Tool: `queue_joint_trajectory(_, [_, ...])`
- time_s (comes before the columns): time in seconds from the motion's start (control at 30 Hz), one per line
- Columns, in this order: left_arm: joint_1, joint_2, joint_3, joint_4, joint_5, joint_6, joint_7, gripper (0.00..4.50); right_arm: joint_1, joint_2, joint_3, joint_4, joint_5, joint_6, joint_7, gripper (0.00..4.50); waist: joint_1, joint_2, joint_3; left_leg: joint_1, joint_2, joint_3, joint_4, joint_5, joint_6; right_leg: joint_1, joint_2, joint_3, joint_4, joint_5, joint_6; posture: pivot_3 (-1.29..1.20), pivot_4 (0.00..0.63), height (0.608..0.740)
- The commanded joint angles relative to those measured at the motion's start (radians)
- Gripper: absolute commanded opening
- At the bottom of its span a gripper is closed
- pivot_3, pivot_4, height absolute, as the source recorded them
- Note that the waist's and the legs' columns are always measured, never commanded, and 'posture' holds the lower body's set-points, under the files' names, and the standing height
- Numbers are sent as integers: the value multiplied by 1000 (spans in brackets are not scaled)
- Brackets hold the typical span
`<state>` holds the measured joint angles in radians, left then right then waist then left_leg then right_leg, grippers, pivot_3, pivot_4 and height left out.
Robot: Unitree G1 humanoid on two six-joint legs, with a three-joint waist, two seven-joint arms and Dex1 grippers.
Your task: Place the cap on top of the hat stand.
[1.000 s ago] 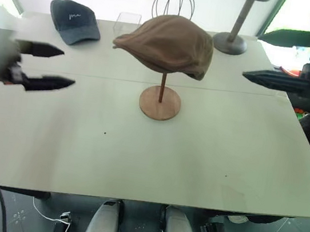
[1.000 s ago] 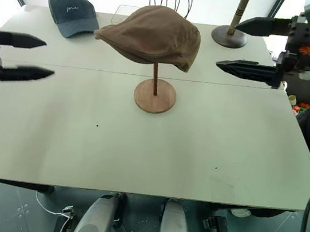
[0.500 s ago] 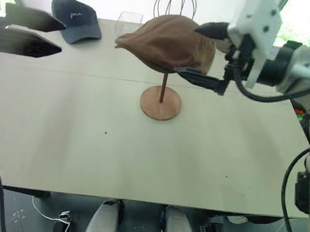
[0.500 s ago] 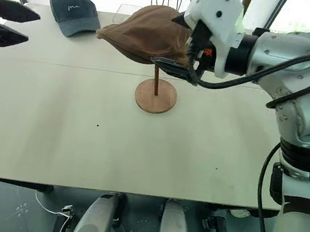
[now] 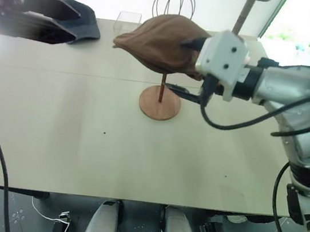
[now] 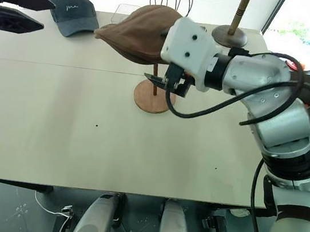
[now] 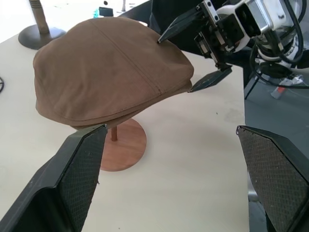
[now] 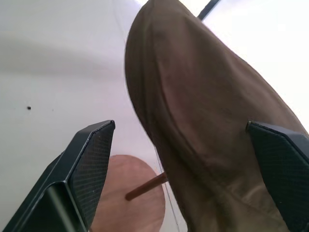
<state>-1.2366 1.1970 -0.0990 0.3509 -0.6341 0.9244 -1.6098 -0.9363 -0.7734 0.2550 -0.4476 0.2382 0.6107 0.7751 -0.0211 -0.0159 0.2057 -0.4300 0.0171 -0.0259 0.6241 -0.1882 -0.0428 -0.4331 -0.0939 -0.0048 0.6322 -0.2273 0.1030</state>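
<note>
Two black-fingered grippers are in play, and both stand spread wide the right one with the cap's edge between its fingers. The soft brown suede-like flat cap (image 5: 165, 42) already sits on the reddish-brown wooden hat stand (image 5: 160, 100), draped over its hidden top disc, with the thin rod and round base showing beneath on the pale table (image 5: 82, 140). The right gripper (image 7: 199, 54) straddles the cap's edge on the robot's right, one finger above the crown and one just below the brim; whether either finger touches the fabric cannot be told. The left gripper (image 5: 69, 26) hangs well apart, at the far left of the table, pointing toward the cap. The step in hand looks like settling or checking the cap's seat. To do that well, I judge the right gripper should act gently on the brim alone, avoid the rod, and nudge sideways only if the cap sits off-centre, since the cap is wider than the disc and could slide or tip the light stand. The dark navy baseball cap (image 6: 71, 12) behind the left gripper carries white script on its front, too small to read with any certainty; no other writing shows.
</note>
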Motion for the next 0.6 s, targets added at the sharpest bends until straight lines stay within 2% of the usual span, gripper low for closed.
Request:
queue_joint_trajectory(0.03, [-40,13,13,-1,1,-15,-5,4468,20,33,27,-32,-126,-159,-51,4500,-1,0,0,0,0,0,0,0,0,0,0,0,0,0,0,0,150,740])
queue_joint_trajectory(0.2, [-33,19,15,-14,-10,-13,-5,4468,53,89,64,58,-336,-405,-162,4500,0,0,0,0,0,0,0,0,0,0,0,0,0,0,0,0,150,740])
queue_joint_trajectory(0.37, [-17,20,22,-29,-12,-14,-5,4468,49,149,50,153,-463,-582,-262,4500,1,0,0,0,0,0,1,0,0,0,0,0,0,0,0,0,150,740])
queue_joint_trajectory(0.4, [-15,21,24,-31,-12,-14,-5,4500,48,160,45,164,-476,-601,-272,3950,1,0,0,0,0,0,1,0,0,0,0,0,0,0,0,0,150,740])
queue_joint_trajectory(0.47, [-10,23,27,-32,-12,-16,-5,4500,49,180,37,179,-493,-620,-282,3133,0,0,0,0,0,0,1,0,0,0,0,0,0,0,0,0,150,740])
queue_joint_trajectory(0.6, [-7,23,31,-32,-7,-21,-5,4500,64,199,27,191,-517,-652,-283,1069,0,-1,0,0,0,0,1,0,0,0,0,0,1,1,-1,0,150,740])
